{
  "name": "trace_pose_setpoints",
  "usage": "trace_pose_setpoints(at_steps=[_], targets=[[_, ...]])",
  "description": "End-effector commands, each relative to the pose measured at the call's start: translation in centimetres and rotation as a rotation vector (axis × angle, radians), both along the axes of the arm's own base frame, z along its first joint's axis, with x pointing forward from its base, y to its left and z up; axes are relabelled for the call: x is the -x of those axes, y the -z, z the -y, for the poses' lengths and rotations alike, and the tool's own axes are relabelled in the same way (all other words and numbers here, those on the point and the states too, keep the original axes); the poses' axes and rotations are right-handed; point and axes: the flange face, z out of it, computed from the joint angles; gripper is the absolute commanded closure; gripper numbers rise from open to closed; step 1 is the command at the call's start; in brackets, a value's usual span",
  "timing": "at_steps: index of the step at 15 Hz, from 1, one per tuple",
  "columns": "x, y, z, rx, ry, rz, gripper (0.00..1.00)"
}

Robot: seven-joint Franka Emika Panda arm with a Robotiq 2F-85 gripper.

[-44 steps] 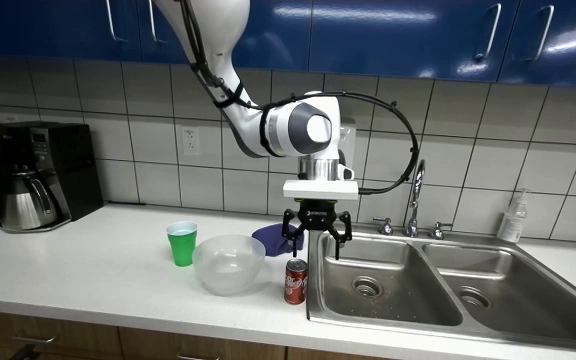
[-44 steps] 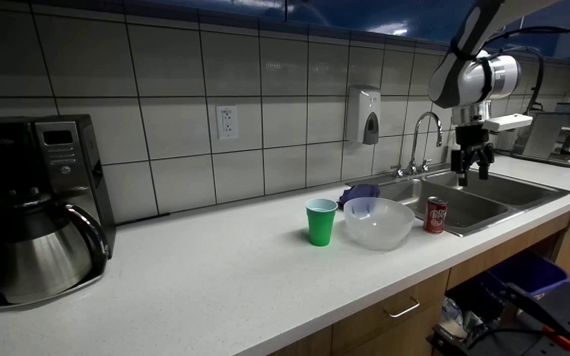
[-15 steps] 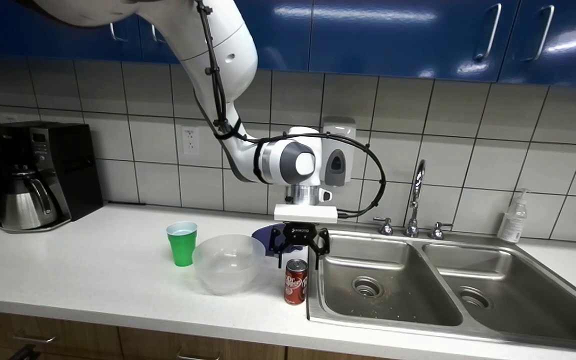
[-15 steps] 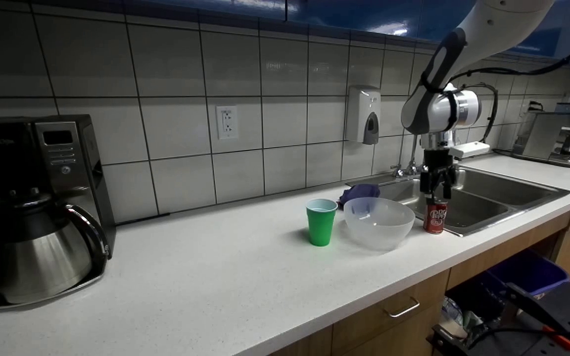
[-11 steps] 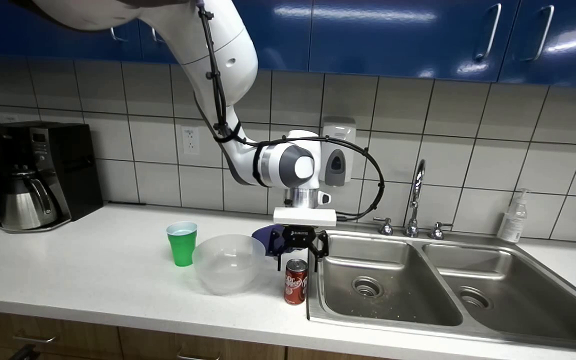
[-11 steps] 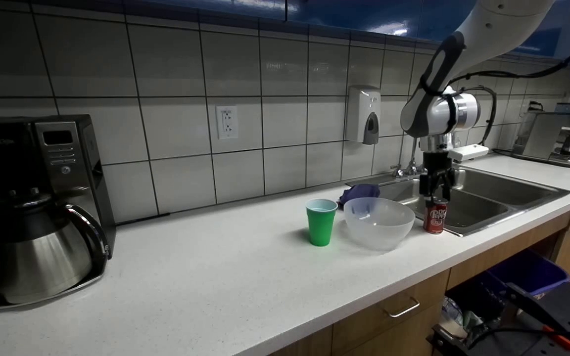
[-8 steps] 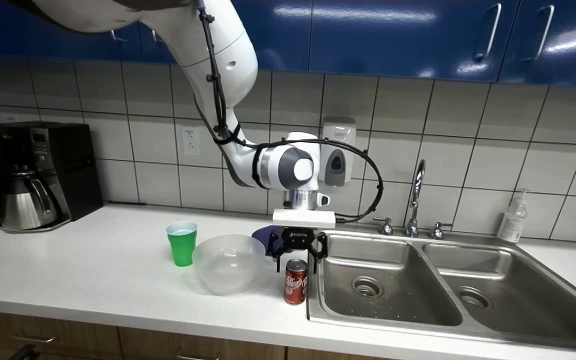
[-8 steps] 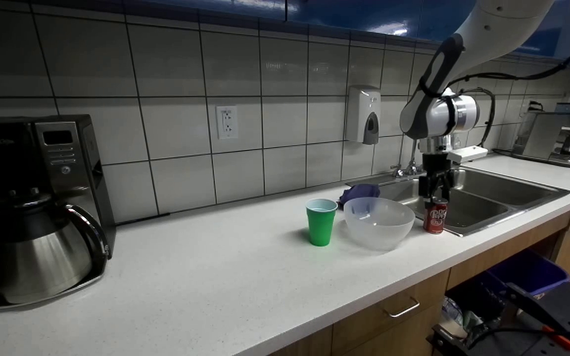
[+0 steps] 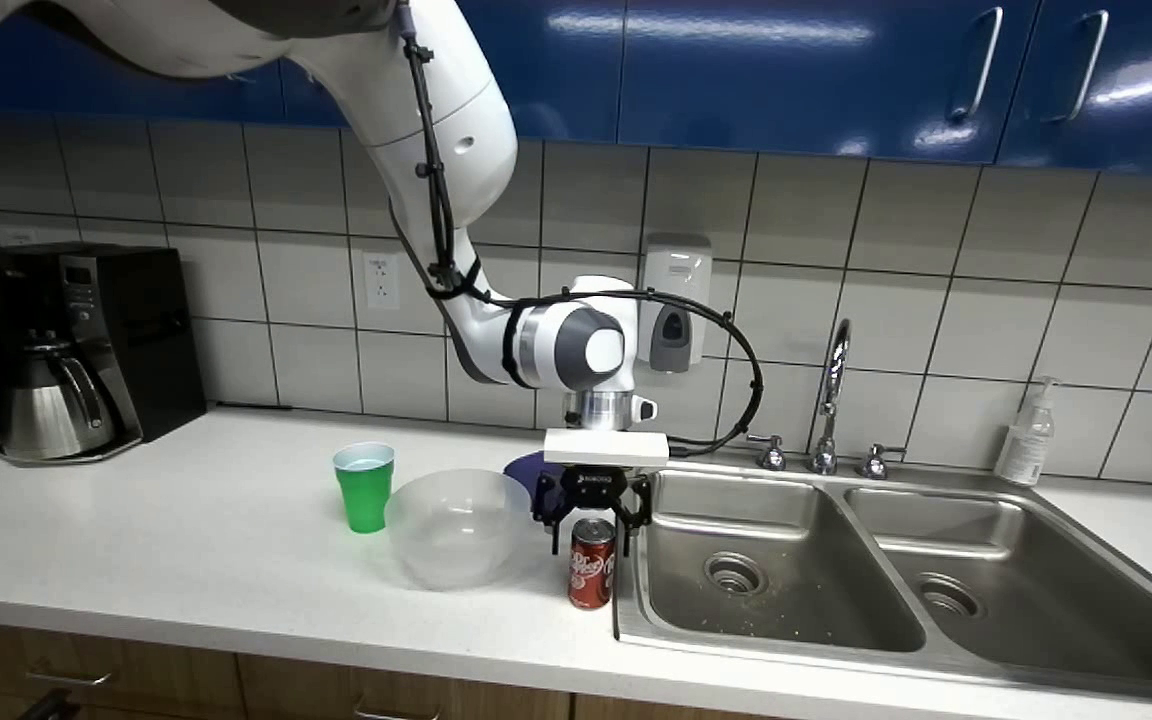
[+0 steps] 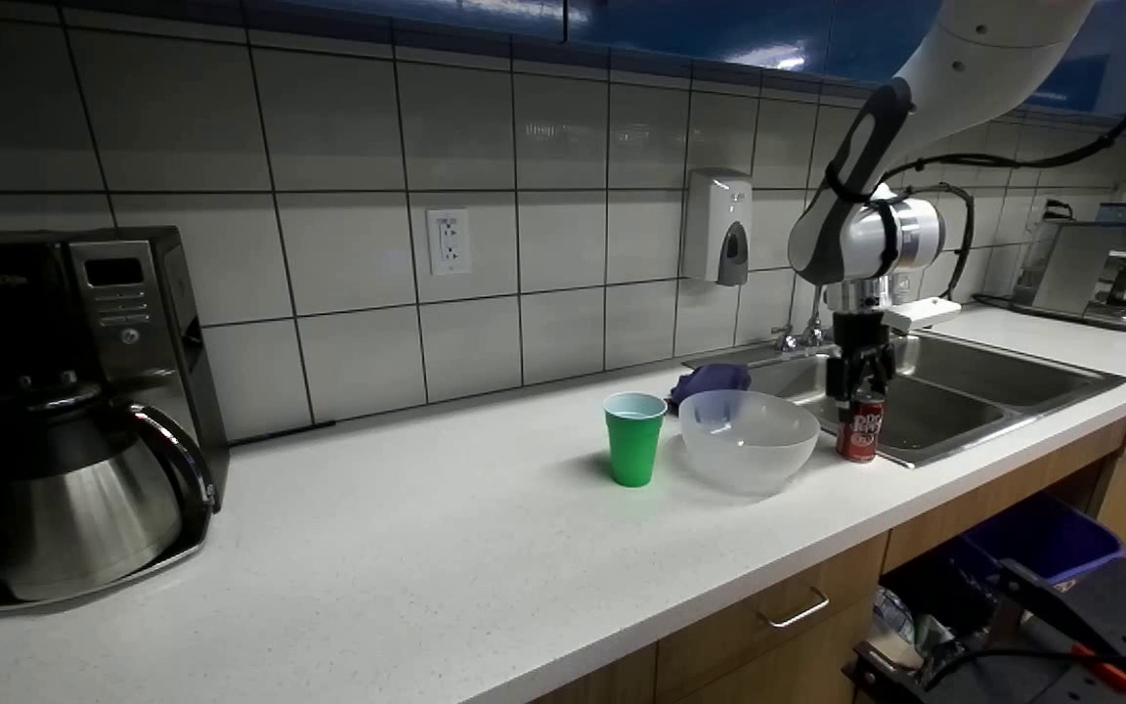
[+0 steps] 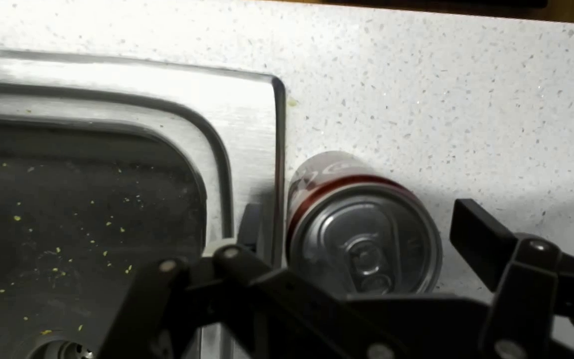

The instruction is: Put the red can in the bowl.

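Red can point(image 9: 591, 570), one, silver-topped, white-lettered: is standing upright near the front edge of the white counter point(image 9: 186, 540), just beside the front corner of the sink point(image 11: 252, 114); whether it is touching the metal rim is not showing clearly. Long axis: is running vertical. Gripper point(image 9: 590, 552), one, black, on the only arm point(image 9: 486, 165) in view: is hanging over the can and pointing straight down, jaws standing wide apart, nothing clamped. Fingers point(image 11: 481, 244), two: are flanking the can's top in the wrist view, one toward the sink, one toward the bowl point(image 10: 754, 455); in an exterior view the fingertips point(image 9: 555, 541) are seemingly reaching just below the lid's level, no contact showing. Relation governing the coming move: the can is standing beneath the palm and between the fingers, its axis matching any straight descent, so a short drop and a squeeze across its width are looking apt; the sink-side finger is probably having the tighter room. Bowl, one, whitish, translucent: is sitting near the can but apart, farther along the counter toward the coffee maker point(image 10: 128, 264), not yet holding the can. Green cup point(image 9: 366, 500), one: is standing past the bowl. Dark blue cloth point(image 10: 712, 379), one: is lying nearer the counter's back edge, behind the bowl.
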Motion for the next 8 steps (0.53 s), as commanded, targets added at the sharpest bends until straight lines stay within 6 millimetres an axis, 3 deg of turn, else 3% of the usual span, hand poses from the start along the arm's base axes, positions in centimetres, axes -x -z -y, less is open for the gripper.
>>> trace_pose_setpoints(at_steps=[1,4,8], targets=[[-0.2,-0.3,0.8,-0.005,-0.034,0.022,0.35],[-0.1,-0.4,1.1,-0.001,-0.032,0.029,0.58],[0.4,-2.5,1.6,0.008,-0.015,0.043,0.62]])
